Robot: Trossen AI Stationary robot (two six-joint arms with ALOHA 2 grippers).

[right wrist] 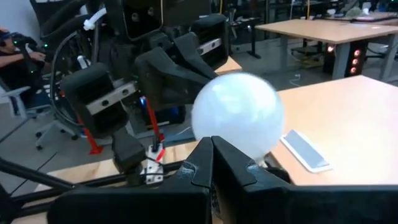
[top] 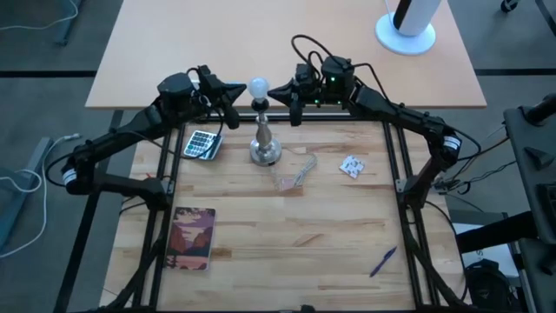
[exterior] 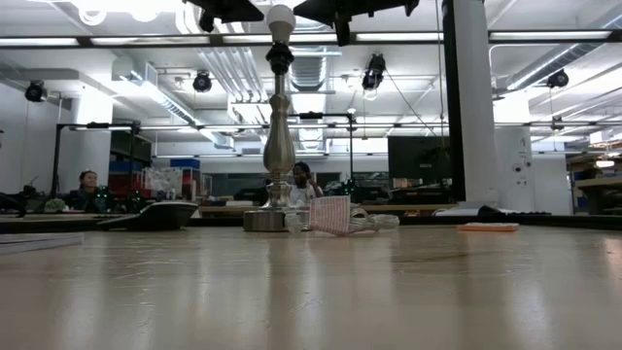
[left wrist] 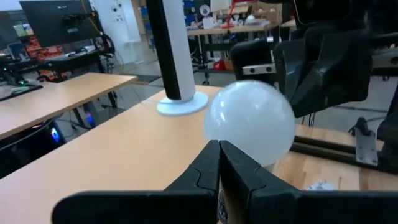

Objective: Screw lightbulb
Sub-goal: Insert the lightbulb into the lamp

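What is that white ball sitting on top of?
The lightbulb tops a silver lamp stand, over its black socket. The bulb's screw base cannot be seen, so how far in it sits is unclear. The left gripper and right gripper, jaws shut, flank it.

no text, label, brand or number can be read in any view. the calculator (top: 201, 144) just below the left tool (top: 236, 89) shows keys, but its markings are too small to read.
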